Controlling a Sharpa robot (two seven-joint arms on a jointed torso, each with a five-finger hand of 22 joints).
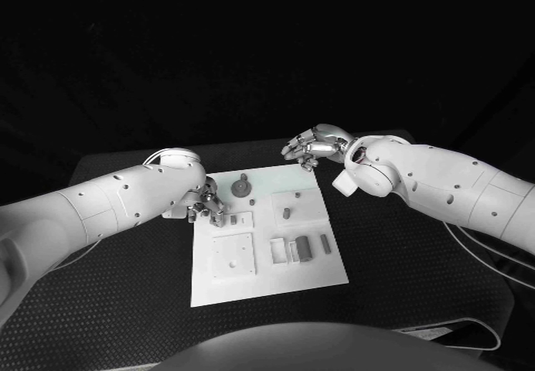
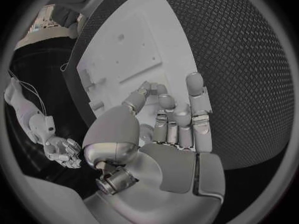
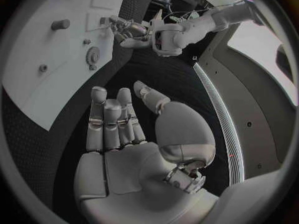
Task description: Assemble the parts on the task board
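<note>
The white task board [image 1: 267, 267] lies in the middle of the black table. My left hand [image 1: 203, 205] is over its far-left part, fingertips down on the board. In the left wrist view the thumb and a finger [image 2: 163, 100] meet on a small grey part [image 2: 146, 87]. My right hand [image 1: 312, 145] hovers off the board's far right corner; its palm [image 3: 124, 159] holds nothing, with the fingers partly bent and the thumb apart. A gear [image 1: 241, 187] and a short peg [image 1: 287, 212] stand on the board's upper half. The gear [image 3: 92, 56] is also in the right wrist view.
Several flat rectangular parts [image 1: 301, 249] lie in the board's middle beside a square plate [image 1: 234, 253]. Thin cables [image 1: 482, 255] trail over the table by my right arm. Bare black table surrounds the board on all sides.
</note>
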